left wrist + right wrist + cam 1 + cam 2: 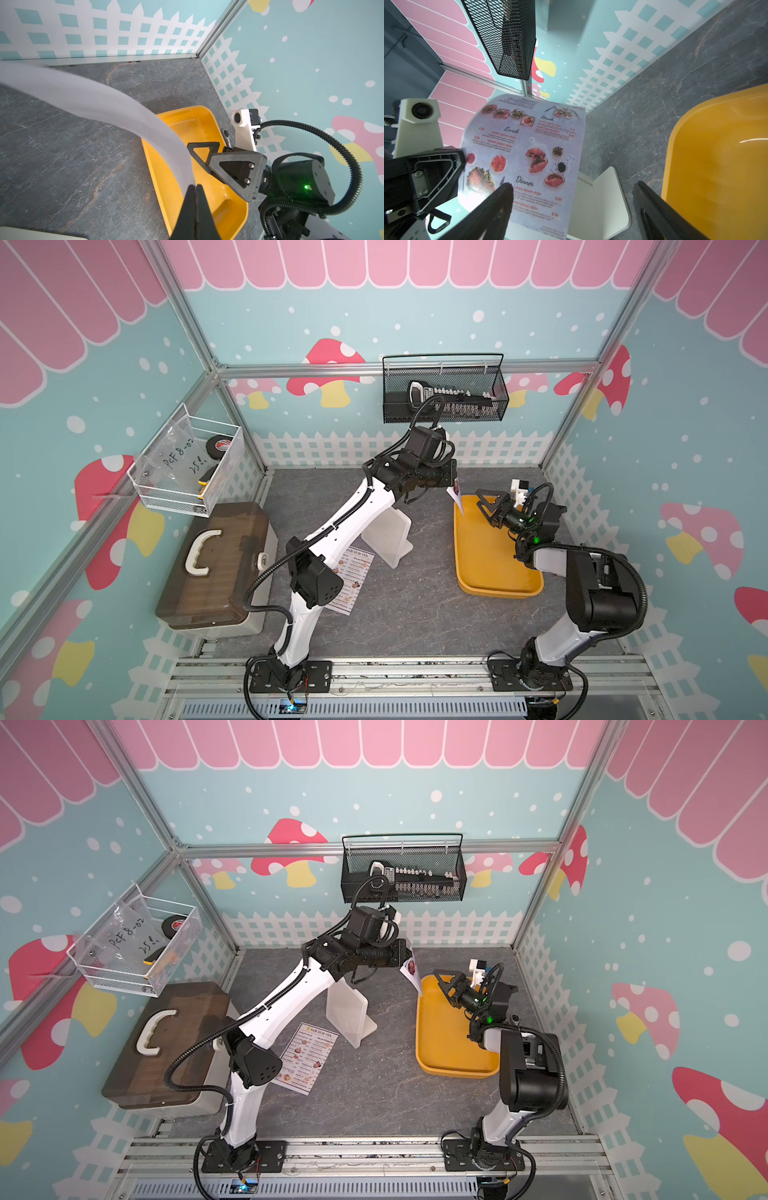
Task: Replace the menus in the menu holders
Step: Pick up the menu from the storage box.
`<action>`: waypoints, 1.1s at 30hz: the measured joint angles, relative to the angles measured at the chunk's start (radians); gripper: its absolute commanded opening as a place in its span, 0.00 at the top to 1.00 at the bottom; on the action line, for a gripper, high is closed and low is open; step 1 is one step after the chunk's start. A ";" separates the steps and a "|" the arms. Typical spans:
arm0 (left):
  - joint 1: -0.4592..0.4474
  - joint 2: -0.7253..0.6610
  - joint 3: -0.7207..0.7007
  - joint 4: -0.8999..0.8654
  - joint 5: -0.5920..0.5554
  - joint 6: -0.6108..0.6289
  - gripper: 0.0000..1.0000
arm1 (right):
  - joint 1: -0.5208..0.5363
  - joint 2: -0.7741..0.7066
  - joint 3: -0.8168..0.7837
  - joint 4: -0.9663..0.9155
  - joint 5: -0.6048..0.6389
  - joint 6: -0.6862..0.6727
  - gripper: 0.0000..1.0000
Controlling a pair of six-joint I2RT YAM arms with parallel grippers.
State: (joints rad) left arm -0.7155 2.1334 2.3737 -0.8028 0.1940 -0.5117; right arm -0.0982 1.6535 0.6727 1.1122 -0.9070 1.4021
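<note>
While left tool [195, 186] clamps the menu [525, 158]; right tool [573, 184] spread apart, just beside it

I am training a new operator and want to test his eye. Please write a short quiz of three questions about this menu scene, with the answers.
1. True or false: the left gripper is shut on a menu sheet and holds it off the table.
2. Choose one: the "DIM SUM INN" menu is A) lying flat on the table, B) rolled up, C) held in the air.
3. Short answer: above which thing does the open right gripper hang?
Key: 1 true; 2 A; 3 the yellow tray.
</note>
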 measured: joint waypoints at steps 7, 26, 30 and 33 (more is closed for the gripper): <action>0.008 -0.032 -0.050 -0.004 0.000 0.000 1.00 | 0.000 -0.020 -0.004 -0.017 -0.030 0.016 0.05; 0.007 -0.047 -0.061 0.000 0.051 0.000 1.00 | 0.037 0.049 -0.002 0.109 -0.016 0.231 0.05; 0.003 -0.047 -0.061 0.000 0.066 0.000 1.00 | 0.061 0.053 0.027 0.112 -0.003 0.256 0.06; -0.002 -0.047 -0.062 0.000 0.069 -0.001 1.00 | 0.080 0.059 0.060 0.119 0.002 0.273 0.06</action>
State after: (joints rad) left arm -0.7177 2.0865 2.3116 -0.8032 0.2634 -0.5125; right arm -0.0177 1.7126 0.7330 1.2308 -0.9051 1.6749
